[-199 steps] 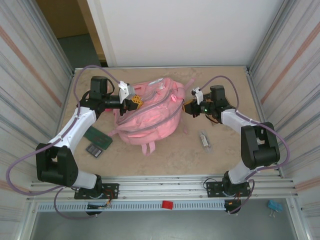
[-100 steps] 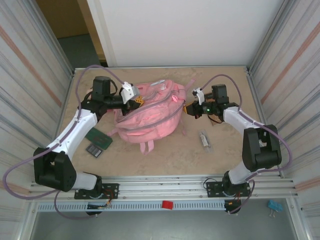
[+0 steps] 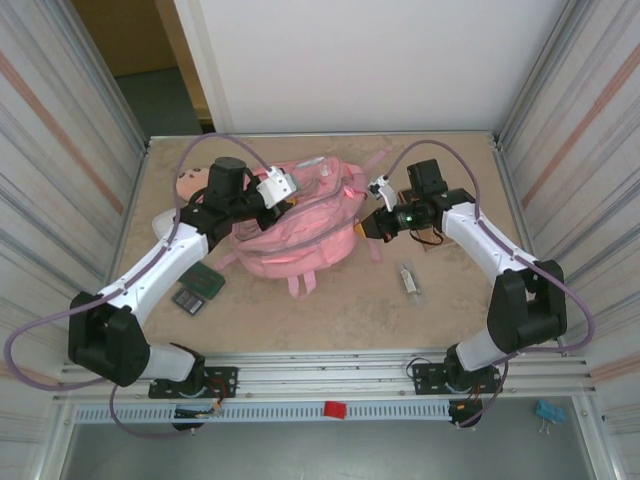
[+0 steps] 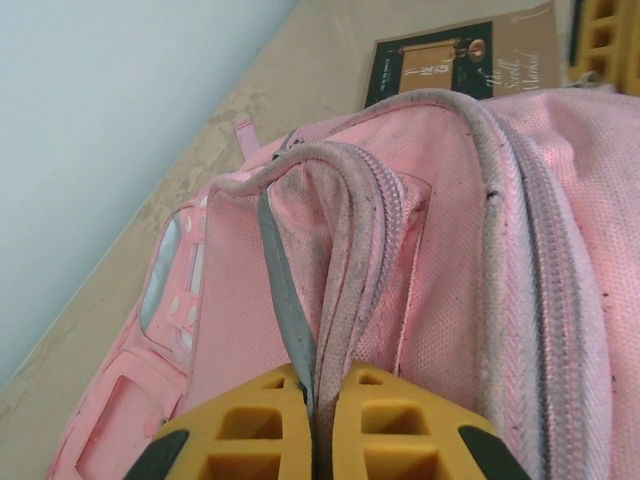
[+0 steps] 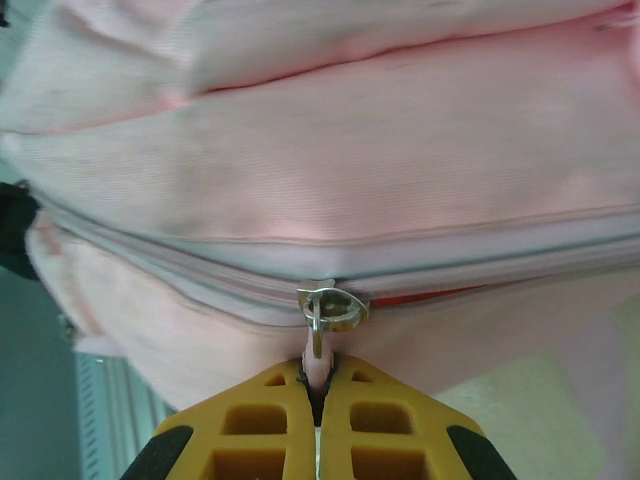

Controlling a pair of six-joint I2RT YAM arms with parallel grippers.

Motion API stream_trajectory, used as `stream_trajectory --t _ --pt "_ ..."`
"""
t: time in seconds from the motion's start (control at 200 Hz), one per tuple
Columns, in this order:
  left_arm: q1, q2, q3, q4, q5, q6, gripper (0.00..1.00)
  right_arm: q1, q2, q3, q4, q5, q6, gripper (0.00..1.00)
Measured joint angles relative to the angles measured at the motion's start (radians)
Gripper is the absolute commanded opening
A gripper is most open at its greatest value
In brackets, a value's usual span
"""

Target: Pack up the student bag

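Beige table, ribbed metal walls. Bag lies between the grippers. Left gripper is clamped on its grey-trimmed rim, right gripper on the zip pull. Contents hidden.

I work in a robot test cell, a lab rig rather than a home or a shop. My table is a bare beige slab, boxed in. Ribbed side walls rise along its left and right edges and a plain white panel closes its far edge. Aluminium rails at its near edge carry my bolted arm bases.
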Motion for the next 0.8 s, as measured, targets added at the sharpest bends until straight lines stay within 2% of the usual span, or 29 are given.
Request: stream_trajectory --t 0.256,0.401,0.581,0.706,0.777,0.802 --pt "-0.066 0.087 0.025 0.051 -0.145 -0.06 0.0 0.095 0.0 0.027 -0.106 -0.005 0.181 0.0" --pt "-0.083 0.131 0.052 0.048 -0.181 -0.077 0.0 0.167 -0.018 0.027 -0.113 0.032 0.301 0.0" --pt "-0.085 0.132 0.052 0.069 -0.171 -0.103 0.0 0.203 -0.063 0.002 -0.013 0.055 0.519 0.0" --pt "-0.084 0.132 0.039 0.097 -0.121 -0.127 0.0 0.246 -0.067 -0.003 0.047 0.062 0.634 0.01" --pt "-0.083 0.132 0.015 0.128 -0.079 -0.133 0.0 0.26 -0.067 -0.003 0.064 0.063 0.675 0.07" --pt "-0.082 0.132 0.008 0.132 -0.063 -0.133 0.0 0.261 -0.067 -0.004 0.066 0.063 0.692 0.15"
